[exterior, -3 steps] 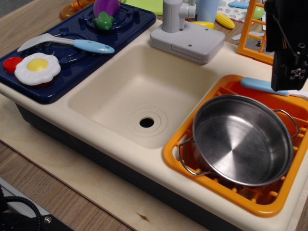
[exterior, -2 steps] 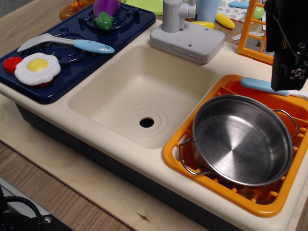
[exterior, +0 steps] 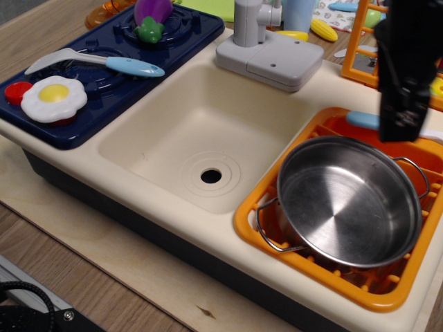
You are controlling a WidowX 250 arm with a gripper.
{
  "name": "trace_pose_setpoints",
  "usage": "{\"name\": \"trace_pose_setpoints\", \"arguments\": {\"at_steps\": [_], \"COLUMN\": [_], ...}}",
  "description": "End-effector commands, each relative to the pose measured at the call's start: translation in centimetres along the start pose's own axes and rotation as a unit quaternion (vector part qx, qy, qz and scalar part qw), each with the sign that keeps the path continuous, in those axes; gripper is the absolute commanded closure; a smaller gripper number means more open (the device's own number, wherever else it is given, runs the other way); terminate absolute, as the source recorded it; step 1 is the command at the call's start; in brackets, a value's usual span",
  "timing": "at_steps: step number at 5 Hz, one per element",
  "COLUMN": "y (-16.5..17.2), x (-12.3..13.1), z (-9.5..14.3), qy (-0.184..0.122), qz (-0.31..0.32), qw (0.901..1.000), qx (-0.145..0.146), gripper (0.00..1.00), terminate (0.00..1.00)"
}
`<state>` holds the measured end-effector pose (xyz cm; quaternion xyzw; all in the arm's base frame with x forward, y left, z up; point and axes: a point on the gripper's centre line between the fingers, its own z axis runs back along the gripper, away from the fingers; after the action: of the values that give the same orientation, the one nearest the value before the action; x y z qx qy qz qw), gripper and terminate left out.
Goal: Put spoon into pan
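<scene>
The spoon [exterior: 363, 120] lies on the back rim of the orange dish rack [exterior: 309, 267], its light-blue handle pointing left and its white end [exterior: 433, 134] to the right. The steel pan [exterior: 349, 200] sits in that rack, just in front of the spoon, and holds nothing. My black gripper [exterior: 397, 131] hangs straight over the spoon's middle and hides it. Its tip is level with the spoon. The jaws read as one dark block, so I cannot see whether they are open or touching the spoon.
A cream sink basin [exterior: 201, 138] lies left of the rack, with a grey faucet [exterior: 266, 48] behind it. On the blue stove [exterior: 181, 40] are another blue-handled spoon with a grey bowl [exterior: 97, 62], a fried egg [exterior: 53, 97] and an eggplant [exterior: 152, 14]. An orange shelf frame [exterior: 358, 48] stands behind my gripper.
My gripper has shifted a little to the left over the spoon. The spoon and the pan have not moved.
</scene>
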<state>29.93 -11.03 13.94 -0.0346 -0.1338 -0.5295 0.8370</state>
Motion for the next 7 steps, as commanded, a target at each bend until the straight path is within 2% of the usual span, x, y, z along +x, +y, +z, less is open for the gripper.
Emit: {"name": "trace_pose_setpoints", "arguments": {"at_steps": [1,4,5,6,7], "y": [1.7,1.7,2.0,2.4,2.7], "x": [0.0,-1.1,-1.3,-1.5,-1.2], "z": [0.5,-2.0,-2.8,-3.3,-2.8], "qy": [-0.029,-0.059,-0.064,-0.071,-0.066], "qz": [-0.015,-0.018,-0.014,-0.008,-0.004], "qw": [0.9994,0.9981,0.9978,0.9974,0.9978], "qx": [0.008,0.008,0.009,0.002,-0.004], "gripper": [0.0,0.0,1.0,1.0,1.0], "terminate": [0.0,0.0,0.0,0.0,0.0]}}
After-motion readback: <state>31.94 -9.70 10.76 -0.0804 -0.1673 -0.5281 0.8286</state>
